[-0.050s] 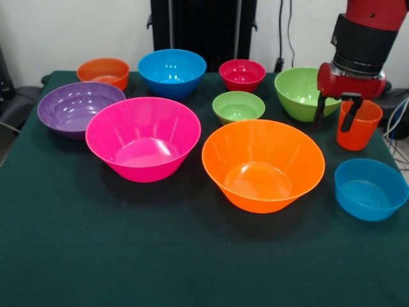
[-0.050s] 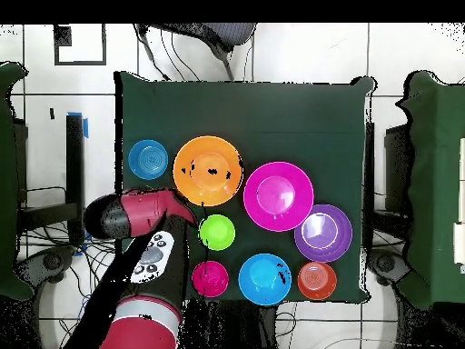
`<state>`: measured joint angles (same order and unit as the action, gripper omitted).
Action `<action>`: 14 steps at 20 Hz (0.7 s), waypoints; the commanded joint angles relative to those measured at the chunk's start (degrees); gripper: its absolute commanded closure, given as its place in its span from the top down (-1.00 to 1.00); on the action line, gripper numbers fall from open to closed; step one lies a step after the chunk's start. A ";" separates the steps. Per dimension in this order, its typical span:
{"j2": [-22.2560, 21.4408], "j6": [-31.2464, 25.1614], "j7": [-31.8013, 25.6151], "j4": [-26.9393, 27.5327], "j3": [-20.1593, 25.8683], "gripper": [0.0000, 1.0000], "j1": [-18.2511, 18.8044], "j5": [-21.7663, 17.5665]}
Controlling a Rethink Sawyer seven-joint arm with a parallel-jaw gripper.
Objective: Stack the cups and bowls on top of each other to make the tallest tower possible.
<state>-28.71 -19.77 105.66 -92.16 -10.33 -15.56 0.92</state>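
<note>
The orange-red cup [image 1: 361, 128] stands upright at the right of the green table. My gripper [image 1: 333, 118] hangs open at the cup's rim, one finger [image 1: 318, 114] outside it over the large green bowl [image 1: 300, 93], the other finger [image 1: 348, 118] in front of the cup's wall. Every bowl stands rim up and alone: large orange [image 1: 262, 165], large pink [image 1: 143, 137], purple [image 1: 77, 107], mid blue [image 1: 171, 71], small green [image 1: 238, 106], small red [image 1: 242, 74], small orange [image 1: 104, 71], small blue [image 1: 370, 188]. In the overhead view my arm [image 2: 136, 215] hides the cup.
The bowls crowd the table's far half in the front view. The table's dark green cloth [image 1: 128, 256] lies bare along the near edge. Cables [image 1: 397, 115] hang off the right side. In the overhead view chairs [image 2: 27, 218] stand around the table.
</note>
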 commanded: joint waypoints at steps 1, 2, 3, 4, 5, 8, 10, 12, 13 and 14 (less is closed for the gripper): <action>0.95 -7.83 6.68 5.52 3.24 1.00 -0.10 1.31; 1.19 -7.99 6.65 5.99 3.25 1.00 -0.12 1.21; 1.43 -8.14 6.62 6.47 3.26 1.00 -0.14 1.10; 1.52 -8.77 6.33 6.93 3.36 1.00 -0.02 1.01; 1.51 -9.16 6.31 7.23 3.35 1.00 0.01 0.97; 1.68 -10.02 5.63 8.50 3.82 1.00 0.43 0.72; 1.97 -10.35 5.38 9.21 4.10 1.00 0.61 0.63; 2.16 -11.02 4.96 10.38 4.13 1.00 0.71 0.43; 2.33 -11.43 4.81 10.85 4.16 1.00 0.78 0.42; 2.24 -11.89 4.35 11.29 4.19 1.00 0.98 0.23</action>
<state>-28.63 -23.59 105.66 -85.97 -10.33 -15.47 0.89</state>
